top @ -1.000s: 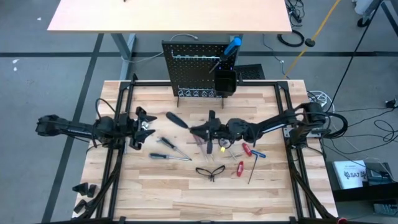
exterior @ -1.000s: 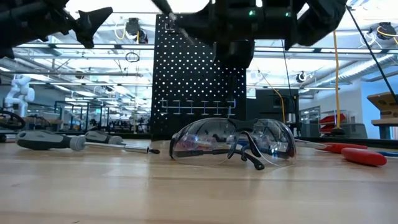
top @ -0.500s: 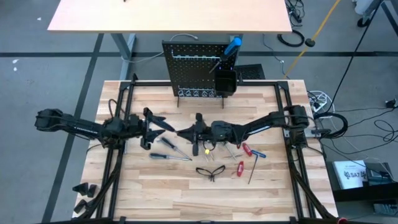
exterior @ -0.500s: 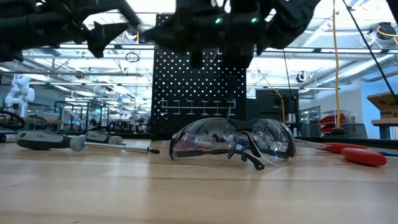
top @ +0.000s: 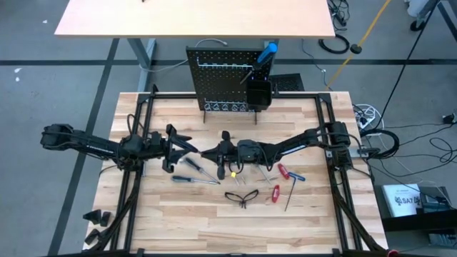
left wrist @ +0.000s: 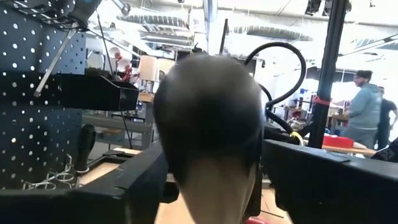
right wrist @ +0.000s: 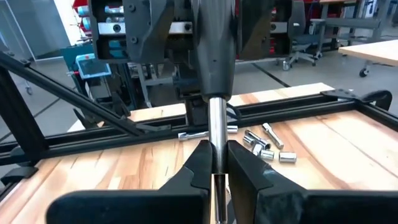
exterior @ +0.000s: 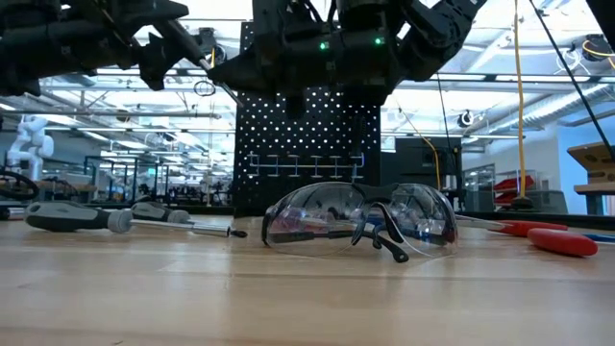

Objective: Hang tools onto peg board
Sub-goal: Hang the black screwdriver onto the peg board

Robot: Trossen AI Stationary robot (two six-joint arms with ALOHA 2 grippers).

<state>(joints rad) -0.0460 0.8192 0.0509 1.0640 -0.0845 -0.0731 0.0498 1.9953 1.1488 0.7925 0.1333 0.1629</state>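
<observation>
Above the wooden table, black-handled screwdriver: shaft in clenched right fingers, handle between spread left fingers.

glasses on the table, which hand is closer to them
Right. The right hand hangs just behind the glasses, toward the peg board; the left hand is farther off, to their left.

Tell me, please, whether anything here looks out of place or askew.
Nothing looks spilled or damaged. One oddity: the right gripper pinches the black-handled screwdriver by its bare metal shaft, in the air over the table, with its handle between the left gripper's open jaws.
</observation>
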